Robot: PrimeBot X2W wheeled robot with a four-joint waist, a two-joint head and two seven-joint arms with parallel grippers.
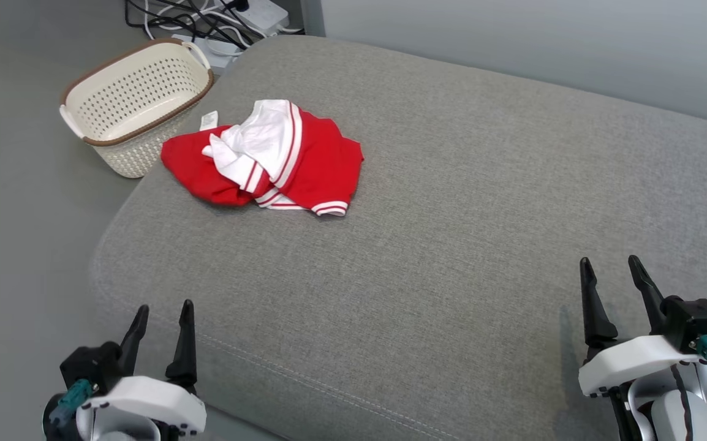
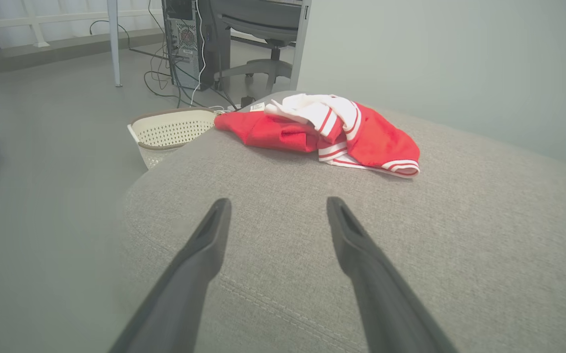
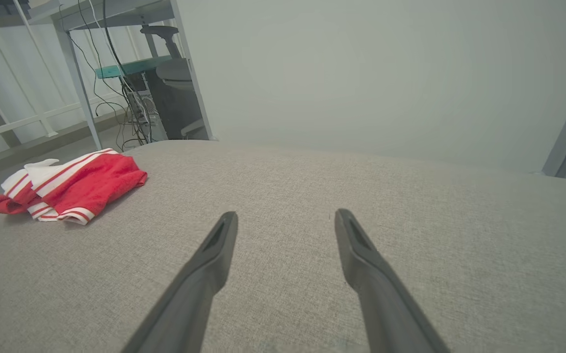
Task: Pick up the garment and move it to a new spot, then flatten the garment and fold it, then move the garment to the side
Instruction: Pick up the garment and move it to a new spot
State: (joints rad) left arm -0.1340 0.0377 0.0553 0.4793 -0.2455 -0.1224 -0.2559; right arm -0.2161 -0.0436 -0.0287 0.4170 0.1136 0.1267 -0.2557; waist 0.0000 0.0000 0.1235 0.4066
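Left gripper (image 1: 165, 305), right gripper (image 1: 609, 259) released; garment (image 1: 320, 162) far left.
Risk: a single-layer pinch may drag it off the cushion (image 1: 451, 233).

- Soft, even light throughout, no glare on the grey cushion (image 1: 451, 214).
- Faint shadow hugging the lower edge of the garment (image 1: 304, 165), another just picture-left of the right fingers (image 1: 592, 306), lower right.
- Wrist views: straight lines lean at the edges, left fingers (image 2: 199, 264) go soft near the bottom.
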